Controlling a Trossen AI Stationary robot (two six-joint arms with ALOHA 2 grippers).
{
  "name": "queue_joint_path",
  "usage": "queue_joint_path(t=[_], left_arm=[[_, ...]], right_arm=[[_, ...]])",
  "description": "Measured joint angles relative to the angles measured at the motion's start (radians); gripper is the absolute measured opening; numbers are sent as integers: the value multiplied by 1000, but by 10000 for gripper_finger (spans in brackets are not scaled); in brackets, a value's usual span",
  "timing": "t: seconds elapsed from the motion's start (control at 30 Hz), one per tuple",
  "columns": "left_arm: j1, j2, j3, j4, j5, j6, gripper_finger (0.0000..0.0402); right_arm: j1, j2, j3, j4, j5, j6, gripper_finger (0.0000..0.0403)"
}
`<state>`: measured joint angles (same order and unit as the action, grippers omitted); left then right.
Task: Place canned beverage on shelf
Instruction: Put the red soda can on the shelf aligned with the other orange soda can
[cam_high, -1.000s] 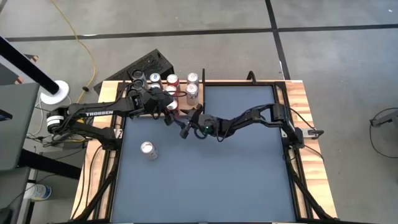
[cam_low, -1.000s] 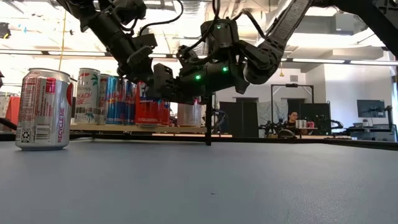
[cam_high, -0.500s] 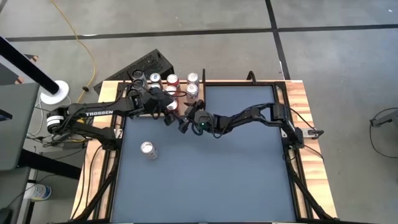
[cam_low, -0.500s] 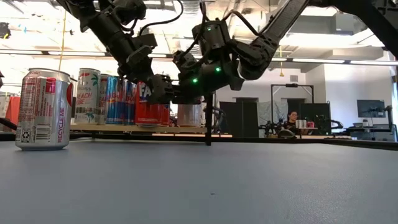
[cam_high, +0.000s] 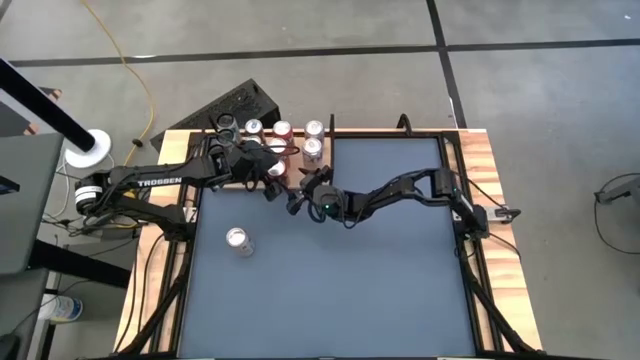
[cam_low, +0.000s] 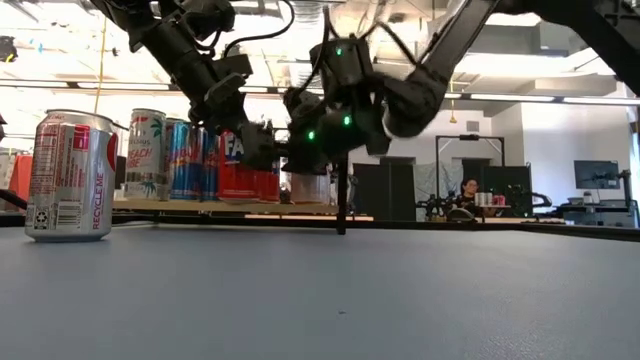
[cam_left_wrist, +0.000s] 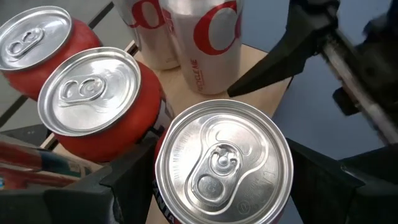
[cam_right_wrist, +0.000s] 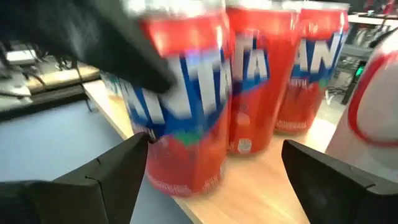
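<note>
Shifted shelf (cam_high: 262, 150); can (cam_left_wrist: 222, 165) seemingly between left claw (cam_left_wrist: 217, 180)

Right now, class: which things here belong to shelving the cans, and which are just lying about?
Job: shelf; held can in the left gripper; open right gripper beside it; shelved cans; lone can on the table.
Lying about, off the table: white spool; yellow cable; black box.

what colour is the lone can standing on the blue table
Silver with red markings, clearest in the low view.
</note>
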<state>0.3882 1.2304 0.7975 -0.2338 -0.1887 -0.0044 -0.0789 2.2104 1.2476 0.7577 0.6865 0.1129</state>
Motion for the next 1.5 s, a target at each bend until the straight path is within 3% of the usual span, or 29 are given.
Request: queue_joint_path(t=[0.17, 0.4, 0.63, 1.0, 1.23, 1.5], left_arm=[[0, 0, 0, -1, -5, 5, 287], [-1, 0, 0, 2, 3, 4, 287], [0, 0, -1, 12, 18, 5, 287], [0, 2, -2, 51, 54, 1, 287], [0, 2, -2, 55, 50, -6, 287], [0, 2, -2, 58, 46, -28, 287]], right_arm=[[28, 73, 1, 176, 43, -87, 366], [40, 82, 9, 190, 64, -144, 365], [63, 54, 10, 187, -43, -188, 365], [24, 35, 12, 158, -28, -147, 365], [5, 36, 17, 163, -115, -147, 365], [-13, 36, 47, 163, -144, -155, 365]])
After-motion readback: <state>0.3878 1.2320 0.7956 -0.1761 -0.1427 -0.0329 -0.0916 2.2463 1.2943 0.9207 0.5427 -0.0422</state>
